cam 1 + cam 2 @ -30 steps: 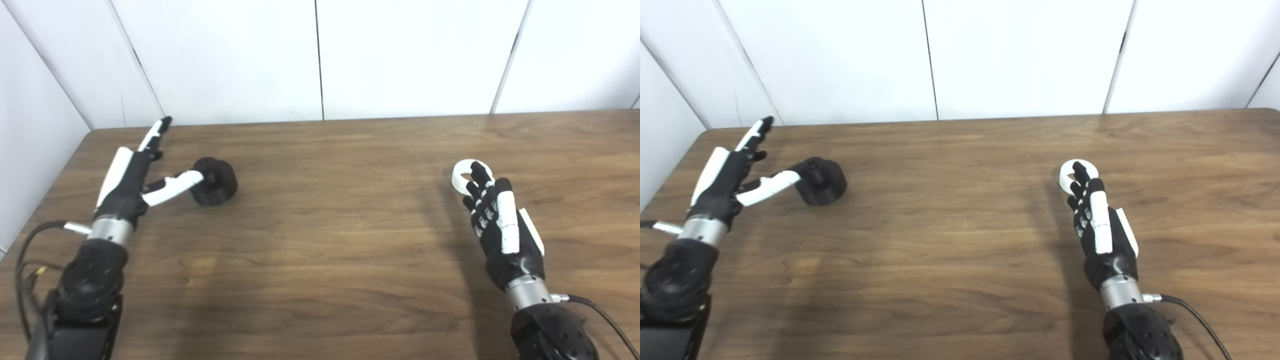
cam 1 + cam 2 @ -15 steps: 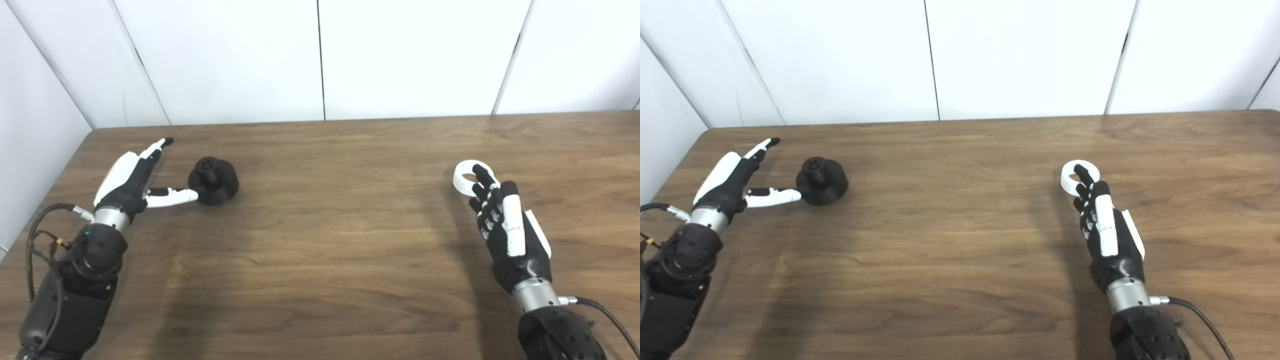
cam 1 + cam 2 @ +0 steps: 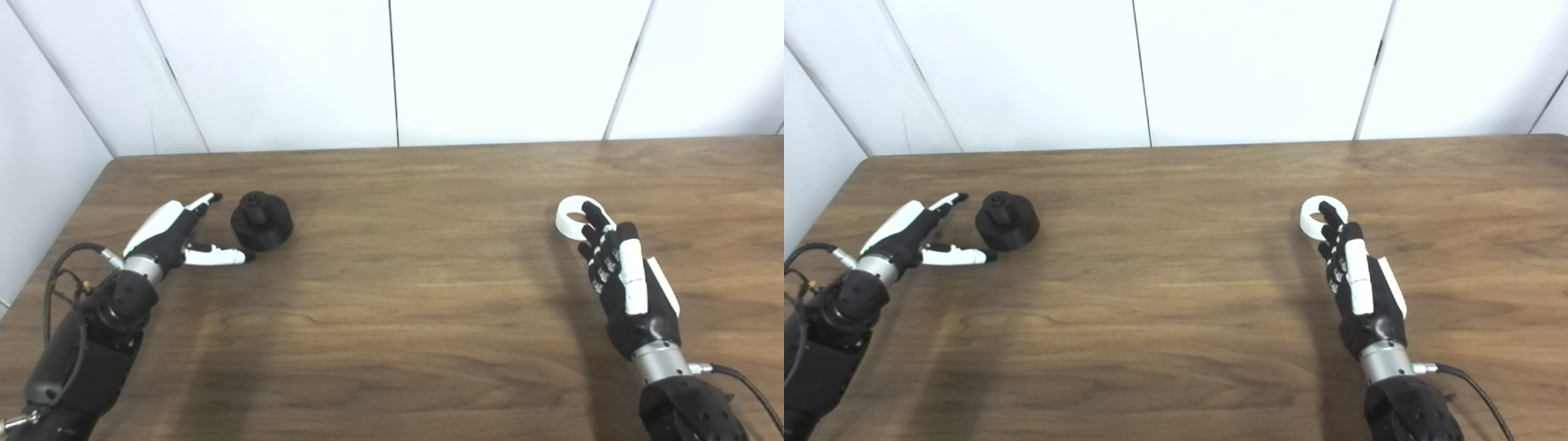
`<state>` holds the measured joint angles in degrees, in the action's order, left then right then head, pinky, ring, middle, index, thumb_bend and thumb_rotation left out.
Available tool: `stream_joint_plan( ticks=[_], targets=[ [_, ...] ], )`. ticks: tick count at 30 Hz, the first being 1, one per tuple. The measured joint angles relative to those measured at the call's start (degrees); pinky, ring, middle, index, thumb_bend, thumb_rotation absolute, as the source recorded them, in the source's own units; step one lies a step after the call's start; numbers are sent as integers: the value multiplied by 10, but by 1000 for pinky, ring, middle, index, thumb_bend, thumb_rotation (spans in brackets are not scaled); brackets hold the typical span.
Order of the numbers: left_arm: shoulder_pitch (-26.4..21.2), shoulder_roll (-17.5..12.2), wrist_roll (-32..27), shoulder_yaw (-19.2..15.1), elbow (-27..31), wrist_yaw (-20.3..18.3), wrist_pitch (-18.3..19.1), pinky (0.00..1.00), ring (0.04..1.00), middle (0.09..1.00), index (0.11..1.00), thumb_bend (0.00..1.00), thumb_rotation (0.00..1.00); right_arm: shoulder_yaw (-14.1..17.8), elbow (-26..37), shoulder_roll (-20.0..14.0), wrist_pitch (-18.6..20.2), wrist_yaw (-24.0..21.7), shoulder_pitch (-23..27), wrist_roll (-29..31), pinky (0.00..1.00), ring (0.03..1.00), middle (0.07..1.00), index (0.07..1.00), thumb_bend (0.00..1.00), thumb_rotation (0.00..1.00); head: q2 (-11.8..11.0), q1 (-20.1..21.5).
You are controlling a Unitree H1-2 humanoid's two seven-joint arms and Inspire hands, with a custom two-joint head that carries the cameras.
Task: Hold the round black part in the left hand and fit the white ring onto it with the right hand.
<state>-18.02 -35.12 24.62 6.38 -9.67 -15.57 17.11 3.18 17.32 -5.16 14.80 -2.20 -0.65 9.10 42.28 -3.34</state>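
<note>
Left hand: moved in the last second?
Yes. The left hand has dropped toward the near table edge and now sits beside the black part instead of touching it. The part's place on the table looks about unchanged.

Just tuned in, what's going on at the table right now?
Neither part is held yet. The left hand lies open beside the black part, fingers spread either side of its near left, with the part sitting on the table. The right hand reaches over the white ring, one fingertip over its hole; whether it grips the ring can't be told. The ring is far from the black part, so nothing is fitted.
</note>
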Motion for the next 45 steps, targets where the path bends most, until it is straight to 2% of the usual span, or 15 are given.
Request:
stream_joint_plan(
  ticks=[7,16,22,31,36,45],
  targets=[
    [-22,-1,7,5,-13,-17,9,881,1000,997,943,965,419,4,1,-1,0,0,0,5,1000,1000,1000,939,602,1000,1,0],
    [-25,-1,20,11,-23,-12,2,908,1000,984,926,964,426,3,1,-5,0,-1,-3,6,1000,1000,992,933,599,1000,-1,3],
    [-28,1,23,13,-40,-1,-19,923,1000,972,916,976,438,3,1,-5,0,-2,-5,6,1000,1000,993,936,607,1000,-1,4],
    [-33,8,30,20,-42,0,-15,938,1000,976,909,953,385,3,4,-5,0,-3,-7,5,1000,1000,989,935,604,1000,-2,9],
    [-48,16,33,25,-63,4,-16,979,1000,969,906,946,387,3,9,-5,0,-3,-8,5,1000,1000,991,940,601,1000,-1,11],
    [-57,24,39,30,-79,6,-24,976,1000,964,897,961,399,4,18,-5,0,-3,-11,6,1000,1000,991,939,609,1000,0,10]
  ],
)
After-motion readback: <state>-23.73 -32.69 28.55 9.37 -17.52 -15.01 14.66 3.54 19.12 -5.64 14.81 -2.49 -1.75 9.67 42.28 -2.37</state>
